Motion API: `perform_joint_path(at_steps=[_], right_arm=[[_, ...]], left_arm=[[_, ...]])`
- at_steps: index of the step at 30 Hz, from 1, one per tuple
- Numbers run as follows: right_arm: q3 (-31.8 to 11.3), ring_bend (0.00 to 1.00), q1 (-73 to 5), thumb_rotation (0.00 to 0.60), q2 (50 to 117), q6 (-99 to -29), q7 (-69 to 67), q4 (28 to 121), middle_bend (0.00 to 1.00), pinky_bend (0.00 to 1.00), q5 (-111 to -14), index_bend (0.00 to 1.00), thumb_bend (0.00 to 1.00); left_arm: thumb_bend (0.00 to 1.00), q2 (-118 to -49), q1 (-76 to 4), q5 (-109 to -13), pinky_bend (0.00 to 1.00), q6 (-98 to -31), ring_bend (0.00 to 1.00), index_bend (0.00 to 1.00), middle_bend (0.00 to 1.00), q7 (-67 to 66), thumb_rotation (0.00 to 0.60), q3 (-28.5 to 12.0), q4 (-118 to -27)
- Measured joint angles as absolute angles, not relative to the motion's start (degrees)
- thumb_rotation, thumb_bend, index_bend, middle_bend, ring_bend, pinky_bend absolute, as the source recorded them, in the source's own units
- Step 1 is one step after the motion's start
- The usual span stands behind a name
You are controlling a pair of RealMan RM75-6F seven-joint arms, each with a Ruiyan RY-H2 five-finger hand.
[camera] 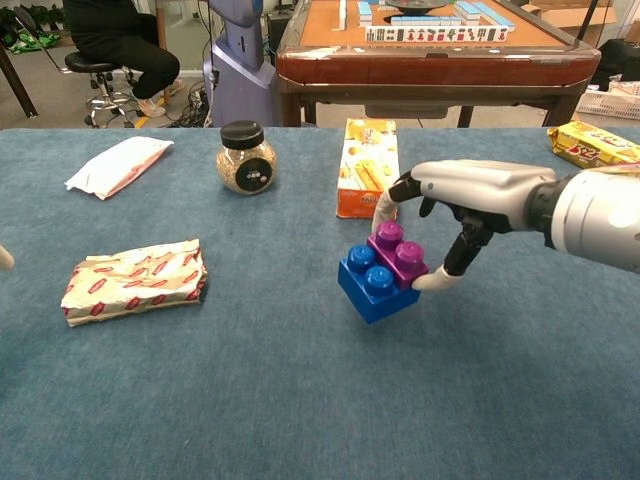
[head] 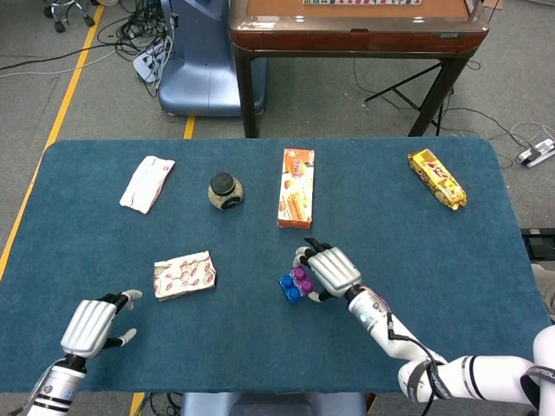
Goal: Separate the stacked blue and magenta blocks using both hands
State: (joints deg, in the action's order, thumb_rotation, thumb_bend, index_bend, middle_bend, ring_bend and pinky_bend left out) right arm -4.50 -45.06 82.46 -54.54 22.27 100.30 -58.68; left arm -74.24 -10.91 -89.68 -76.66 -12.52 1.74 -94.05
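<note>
Gripping magenta block atop blue block: right hand; left hand open; labels unreadable.

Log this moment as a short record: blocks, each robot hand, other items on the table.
blocks: magenta block stacked on blue block, joined, tilted, apparently lifted off the table
right robot hand: pinches the magenta block
left robot hand: near table's front-left edge, holding nothing, fingers apart
other items: jar, orange box, yellow snack pack, white packet, red-patterned packet

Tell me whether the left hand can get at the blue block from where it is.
Probably yes: the left hand is open and far off, and only bare table lies between it and the blue block.
</note>
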Motion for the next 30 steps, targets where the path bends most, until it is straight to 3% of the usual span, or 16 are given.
perform_joint_path(at_steps=[6, 10, 15, 30], right_arm=[[-6.2, 0.06, -43.9, 0.600, 79.8, -56.3, 19.2, 102.8, 0.22, 0.23, -61.2, 0.56, 0.30], [-7.7, 0.06, -43.4, 0.600, 78.0, -57.5, 18.2, 105.0, 0.21, 0.23, -62.5, 0.56, 0.30], [-9.4, 0.06, -43.3, 0.600, 75.7, -58.4, 17.6, 107.6, 0.21, 0.23, -63.0, 0.56, 0.30], [-14.3, 0.06, -43.7, 0.600, 73.3, -60.2, 15.3, 110.1, 0.21, 0.23, -61.4, 0.56, 0.30]], left_arm=[[0.18, -74.0, -12.9, -89.1, 0.73, -75.4, 0.49, 0.32, 0.46, -12.8, 0.600, -0.2, -98.6], [0.12, -73.8, -14.8, -88.0, 0.84, -73.6, 0.56, 0.32, 0.50, -12.4, 0.600, -1.9, -102.9], [0.06, -74.0, -18.5, -84.9, 0.91, -70.5, 0.63, 0.30, 0.58, -11.4, 0.600, -5.6, -108.4], [0.00, -83.0, -29.3, -73.2, 1.00, -64.5, 0.86, 0.04, 0.90, -15.3, 0.600, -15.1, -109.6]])
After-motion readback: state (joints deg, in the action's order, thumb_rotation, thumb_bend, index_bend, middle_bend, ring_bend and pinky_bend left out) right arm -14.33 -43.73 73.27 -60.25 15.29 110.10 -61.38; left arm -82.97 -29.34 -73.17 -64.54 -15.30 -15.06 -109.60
